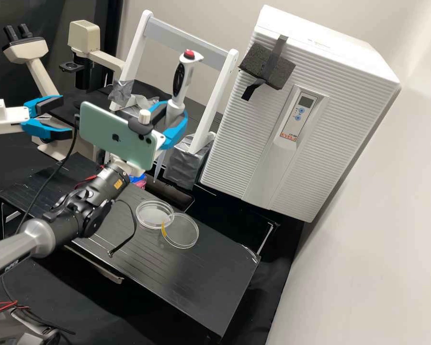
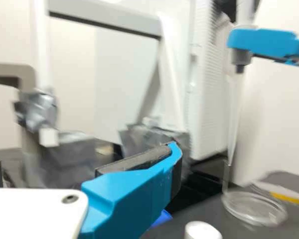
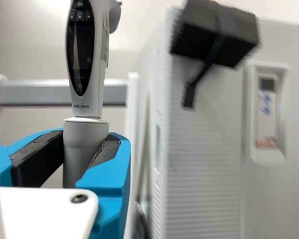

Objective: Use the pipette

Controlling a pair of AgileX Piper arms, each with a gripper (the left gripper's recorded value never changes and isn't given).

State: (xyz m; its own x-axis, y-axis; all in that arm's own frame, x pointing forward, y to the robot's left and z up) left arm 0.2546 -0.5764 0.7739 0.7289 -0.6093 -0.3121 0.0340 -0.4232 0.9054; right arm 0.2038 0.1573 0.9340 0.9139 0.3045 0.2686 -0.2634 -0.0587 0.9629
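- The right gripper (image 1: 170, 120) is clenching the pipette (image 1: 179, 79) around its lower shaft. The pipette's long axis is standing nearly upright, with the red button on top and the thin tip pointing down.
- The tip is hanging in the air above and just behind the two clear dishes (image 1: 154, 214), which are lying touching each other on the counter (image 1: 206, 282). The coming move (as I judge it) is turning on a lift up and back to set the pipette in the white stand.
- The left gripper (image 1: 50, 116) is hanging released, fingers apart and holding nothing. It is well to the left of the dishes in the high view, farther from them than the right one.
- Small print is running across the pipette's shaft. A red label is sitting on the panel (image 1: 297, 117) of the white unit (image 1: 330, 76) behind and right of the dishes. I am not reading either out.
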